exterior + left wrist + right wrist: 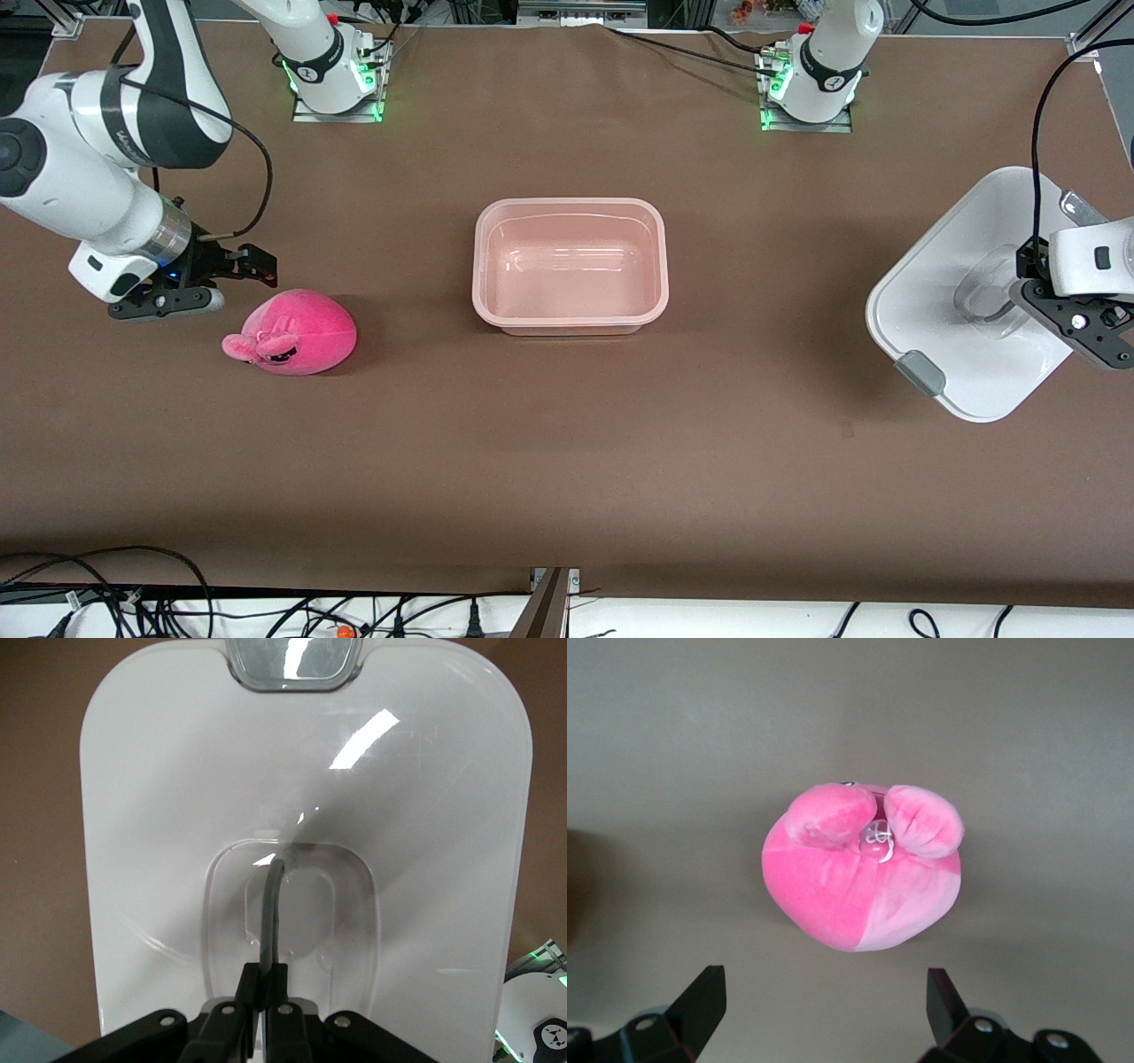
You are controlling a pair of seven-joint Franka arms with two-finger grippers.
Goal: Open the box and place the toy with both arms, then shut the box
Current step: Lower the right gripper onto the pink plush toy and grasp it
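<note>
While the box (570,266) sits uncovered and empty mid-desk, its lid (957,301) hangs at the left arm's end, handle pinched in the left claw (263,979). Right claw (232,266), spread wide, hovers just beside the toy (297,333).

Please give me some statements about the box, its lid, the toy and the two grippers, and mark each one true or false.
1. The box stands open and holds nothing. True.
2. The left gripper is shut on the lid at its handle. True.
3. The toy lies inside the box. False: it lies on the table, toward the right arm's end.
4. The right gripper is shut on the toy. False: it is open, apart from the toy.
</note>
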